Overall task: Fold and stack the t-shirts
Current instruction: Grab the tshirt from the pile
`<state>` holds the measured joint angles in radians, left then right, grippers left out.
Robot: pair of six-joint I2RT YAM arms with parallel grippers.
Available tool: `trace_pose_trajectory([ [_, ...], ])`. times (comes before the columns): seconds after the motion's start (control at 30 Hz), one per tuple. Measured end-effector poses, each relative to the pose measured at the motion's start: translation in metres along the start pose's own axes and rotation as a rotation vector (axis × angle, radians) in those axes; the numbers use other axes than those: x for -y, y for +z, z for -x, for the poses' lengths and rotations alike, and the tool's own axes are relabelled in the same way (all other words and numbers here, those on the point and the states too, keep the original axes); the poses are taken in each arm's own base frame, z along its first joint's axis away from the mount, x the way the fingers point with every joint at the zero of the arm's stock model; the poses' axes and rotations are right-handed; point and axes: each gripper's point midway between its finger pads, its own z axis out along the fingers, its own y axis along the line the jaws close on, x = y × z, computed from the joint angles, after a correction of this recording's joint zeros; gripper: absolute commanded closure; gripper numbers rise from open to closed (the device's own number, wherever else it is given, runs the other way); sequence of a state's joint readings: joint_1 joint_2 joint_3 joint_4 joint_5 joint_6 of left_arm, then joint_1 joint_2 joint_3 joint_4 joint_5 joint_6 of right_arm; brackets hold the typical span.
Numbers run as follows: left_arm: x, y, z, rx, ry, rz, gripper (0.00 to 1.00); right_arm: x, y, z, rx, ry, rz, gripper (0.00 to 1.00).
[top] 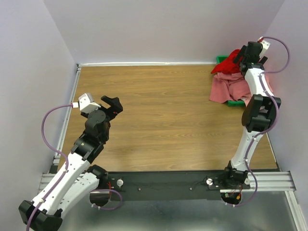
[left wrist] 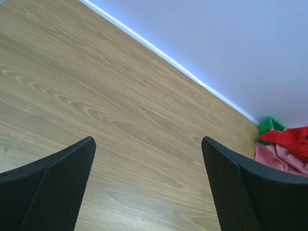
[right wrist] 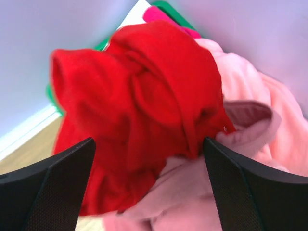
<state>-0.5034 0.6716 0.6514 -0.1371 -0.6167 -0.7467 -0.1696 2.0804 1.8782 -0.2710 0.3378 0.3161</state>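
Observation:
A bright red t-shirt point(top: 231, 62) lies crumpled on top of salmon pink t-shirts point(top: 228, 89) at the far right; they spill out of a green bin point(top: 222, 59) onto the table. My right gripper point(top: 244, 57) is open just above the pile; in the right wrist view the red shirt point(right wrist: 144, 101) and pink cloth point(right wrist: 192, 192) fill the gap between its fingers point(right wrist: 240, 187). My left gripper point(top: 114, 106) is open and empty over bare wood at the left. The left wrist view shows the pile point(left wrist: 288, 149) far off at the right.
The wooden table point(top: 159, 120) is bounded by purple walls at the back and sides. A white rail point(top: 144, 63) runs along the far edge. The black mounting bar with both arm bases point(top: 163, 185) lies at the near edge.

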Motion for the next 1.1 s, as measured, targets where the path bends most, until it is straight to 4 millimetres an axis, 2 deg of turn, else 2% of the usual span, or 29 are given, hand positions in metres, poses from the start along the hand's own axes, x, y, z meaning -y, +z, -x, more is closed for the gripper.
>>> trace_pose_trajectory([
  [0.07, 0.000, 0.000, 0.000, 0.000, 0.000, 0.001, 0.01, 0.001, 0.016, -0.004, -0.001, -0.031, -0.018, 0.08],
  [0.13, -0.001, 0.000, 0.000, 0.001, 0.001, 0.003, 0.01, 0.002, 0.023, -0.006, 0.000, -0.049, -0.030, 0.19],
  [0.17, -0.001, 0.000, 0.000, 0.002, 0.001, 0.004, 0.01, 0.004, 0.027, -0.010, -0.003, -0.059, -0.041, 0.27],
  [0.2, -0.001, 0.000, 0.000, 0.003, 0.001, 0.005, 0.01, 0.004, 0.029, -0.012, -0.006, -0.063, -0.046, 0.39],
  [0.27, -0.001, 0.000, 0.000, 0.003, 0.001, 0.005, 0.01, 0.004, 0.033, -0.014, -0.010, -0.079, -0.049, 0.44],
  [0.3, -0.001, 0.000, 0.000, 0.003, 0.001, 0.005, 0.01, 0.003, 0.033, -0.014, -0.010, -0.084, -0.048, 0.51],
  [0.33, -0.001, 0.000, 0.000, 0.003, 0.001, 0.005, 0.01, 0.002, 0.034, -0.011, -0.004, -0.080, -0.046, 0.63],
  [0.4, -0.001, 0.001, 0.000, 0.002, 0.001, 0.006, 0.01, -0.001, 0.036, -0.004, 0.012, -0.074, -0.041, 0.76],
  [0.53, -0.001, 0.001, -0.001, 0.001, 0.002, 0.007, 0.01, -0.006, 0.033, 0.009, 0.035, -0.051, -0.028, 0.88],
  [0.7, -0.001, 0.002, -0.002, -0.002, 0.005, 0.010, 0.01, -0.018, 0.027, 0.013, 0.035, -0.029, 0.019, 0.92],
  [0.8, -0.001, 0.004, -0.004, -0.007, 0.009, 0.014, 0.01, -0.034, 0.010, 0.026, 0.060, -0.035, 0.054, 0.92],
  [0.87, -0.002, 0.006, -0.007, -0.012, 0.015, 0.019, 0.01, -0.054, -0.009, 0.045, 0.101, -0.043, 0.091, 0.95],
  [0.9, -0.002, 0.007, -0.008, -0.015, 0.017, 0.021, 0.01, -0.068, -0.023, 0.060, 0.133, -0.043, 0.119, 1.00],
  [0.93, -0.002, 0.008, -0.009, -0.017, 0.019, 0.024, 0.01, -0.079, -0.037, 0.079, 0.174, -0.039, 0.145, 1.00],
  [1.0, -0.003, 0.011, -0.013, -0.023, 0.027, 0.032, 0.01, -0.092, -0.058, 0.105, 0.232, -0.031, 0.181, 0.99],
  [1.03, -0.003, 0.012, -0.014, -0.026, 0.031, 0.036, 0.01, -0.100, -0.077, 0.129, 0.287, -0.017, 0.207, 1.00],
  [1.1, -0.005, 0.014, -0.018, -0.035, 0.039, 0.043, 0.01, -0.104, -0.107, 0.170, 0.382, 0.009, 0.239, 1.00],
])
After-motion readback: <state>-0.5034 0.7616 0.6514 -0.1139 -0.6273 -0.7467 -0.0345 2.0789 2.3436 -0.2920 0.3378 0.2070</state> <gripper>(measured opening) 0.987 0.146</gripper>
